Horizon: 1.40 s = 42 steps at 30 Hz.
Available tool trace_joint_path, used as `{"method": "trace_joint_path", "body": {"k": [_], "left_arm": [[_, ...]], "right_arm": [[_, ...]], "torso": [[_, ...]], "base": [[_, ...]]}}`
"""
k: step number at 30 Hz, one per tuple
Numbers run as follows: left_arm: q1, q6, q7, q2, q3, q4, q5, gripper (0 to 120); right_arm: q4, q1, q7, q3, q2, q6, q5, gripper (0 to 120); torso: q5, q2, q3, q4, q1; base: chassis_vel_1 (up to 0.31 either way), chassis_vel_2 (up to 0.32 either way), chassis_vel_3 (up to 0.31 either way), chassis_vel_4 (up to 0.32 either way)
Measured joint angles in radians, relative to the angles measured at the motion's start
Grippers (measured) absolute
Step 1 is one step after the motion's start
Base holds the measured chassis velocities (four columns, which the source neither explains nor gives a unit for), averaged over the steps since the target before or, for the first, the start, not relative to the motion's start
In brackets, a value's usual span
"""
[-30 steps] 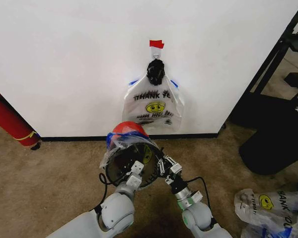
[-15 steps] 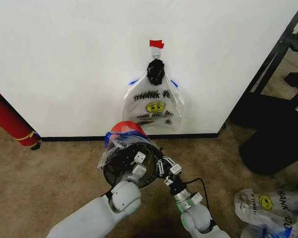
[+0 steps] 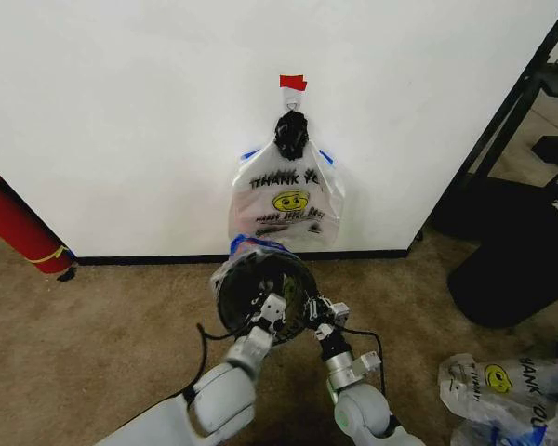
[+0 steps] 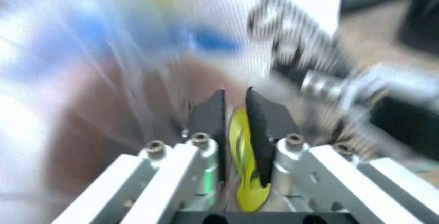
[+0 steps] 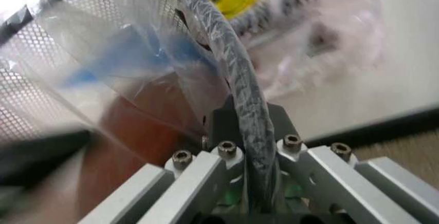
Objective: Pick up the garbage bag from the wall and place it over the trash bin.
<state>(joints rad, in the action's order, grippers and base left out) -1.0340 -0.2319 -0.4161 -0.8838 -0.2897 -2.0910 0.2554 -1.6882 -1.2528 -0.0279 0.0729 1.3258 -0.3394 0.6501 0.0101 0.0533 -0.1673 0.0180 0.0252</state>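
The right gripper point(image 5: 247, 147) had its jaws closed on the rim of the trash bin point(image 3: 260, 283), the black wire edge running between them. The left gripper point(image 4: 237, 124) was opening around a fold of the garbage bag point(image 3: 246, 260) (a yellow print showed between its pads), inside the bin mouth. The bin was tilted, its opening facing the robot, with clear film and a blue strip draped over its far rim. Behind it, another printed bag point(image 3: 286, 195) hung on the wall point(image 3: 121, 111) under red tape point(image 3: 293, 83).

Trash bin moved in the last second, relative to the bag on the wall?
Yes. The trash bin has shifted right and tilted up, its rim now nearer the hanging bag, covering its own red base.
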Motion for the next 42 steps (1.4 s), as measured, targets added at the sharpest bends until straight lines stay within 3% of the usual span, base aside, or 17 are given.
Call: {"method": "trace_joint_path", "body": {"k": [2,5,6,8,10,14,17,22,27,34,38,42], "left_arm": [[-0.051,0.067,0.106,0.034,0.093,-0.047,0.016,26],[-0.124,0.144,0.392,0.088,0.273,-0.11,0.132,39],[-0.124,0.144,0.392,0.088,0.273,-0.11,0.132,39],[-0.128,0.173,0.487,0.126,0.357,-0.128,0.192,48],[-0.098,0.176,0.512,0.158,0.393,-0.13,0.244,58],[-0.033,0.159,0.524,0.18,0.41,-0.1,0.288,68],[0.036,0.131,0.536,0.188,0.398,-0.015,0.285,84],[0.084,0.126,0.544,0.184,0.385,0.069,0.272,98],[0.107,0.126,0.582,0.187,0.38,0.119,0.252,100],[0.143,0.149,0.728,0.19,0.379,0.173,0.218,100],[0.188,0.203,0.86,0.186,0.377,0.25,0.17,100],[0.211,0.222,0.882,0.177,0.365,0.294,0.139,100]], "right_arm": [[-0.007,0.003,-0.029,0.0,-0.005,0.029,0.035,0],[0.001,0.0,-0.011,0.015,-0.034,0.036,0.011,0],[0.001,0.0,-0.011,0.015,-0.034,0.036,0.011,0],[0.016,-0.005,0.046,0.033,-0.064,0.021,-0.027,0],[0.025,-0.007,0.11,0.052,-0.091,-0.005,-0.067,0],[0.034,-0.006,0.192,0.075,-0.12,-0.048,-0.122,0],[0.033,-0.003,0.263,0.098,-0.142,-0.094,-0.178,0],[0.03,-0.007,0.31,0.122,-0.153,-0.149,-0.244,0],[0.031,-0.011,0.33,0.135,-0.155,-0.186,-0.303,0],[0.041,0.0,0.344,0.145,-0.15,-0.211,-0.368,0],[0.049,0.01,0.365,0.16,-0.152,-0.223,-0.391,0],[0.05,0.011,0.385,0.167,-0.154,-0.23,-0.397,0]], "torso": [[0.0,0.0,0.0,-0.0001,0.0],[0.0,0.0,0.0,-0.0004,0.0],[0.0,0.0,0.0,-0.0004,0.0],[-0.0001,0.0,0.0,-0.0001,0.0],[-0.0001,0.0,0.0,0.0002,0.0],[-0.0001,0.0,0.0,0.0002,0.0],[-0.0001,0.0,0.0,0.0001,0.0],[-0.0001,0.0,0.0,0.0001,0.0],[0.0,0.0,0.0,0.0,0.0],[-0.0001,0.0,0.0,0.0,0.0],[-0.0002,0.0,0.0,0.0,0.0],[-0.0001,0.0,0.0,0.0,0.0]], "base": [[0.0,0.0,0.0,0.0],[0.0,0.0,0.0,0.0],[0.0,0.0,0.0,0.0],[0.0,0.0,0.0,0.0],[0.0,0.0,0.0,0.0],[0.0,0.0,0.0,0.0],[0.0,0.0,0.0,0.0],[0.0,0.0,0.0,0.0],[0.0,0.0,0.0,0.0],[0.0,0.0,0.0,0.0],[0.0,0.0,0.0,0.0],[0.0,0.0,0.0,0.0]]}}
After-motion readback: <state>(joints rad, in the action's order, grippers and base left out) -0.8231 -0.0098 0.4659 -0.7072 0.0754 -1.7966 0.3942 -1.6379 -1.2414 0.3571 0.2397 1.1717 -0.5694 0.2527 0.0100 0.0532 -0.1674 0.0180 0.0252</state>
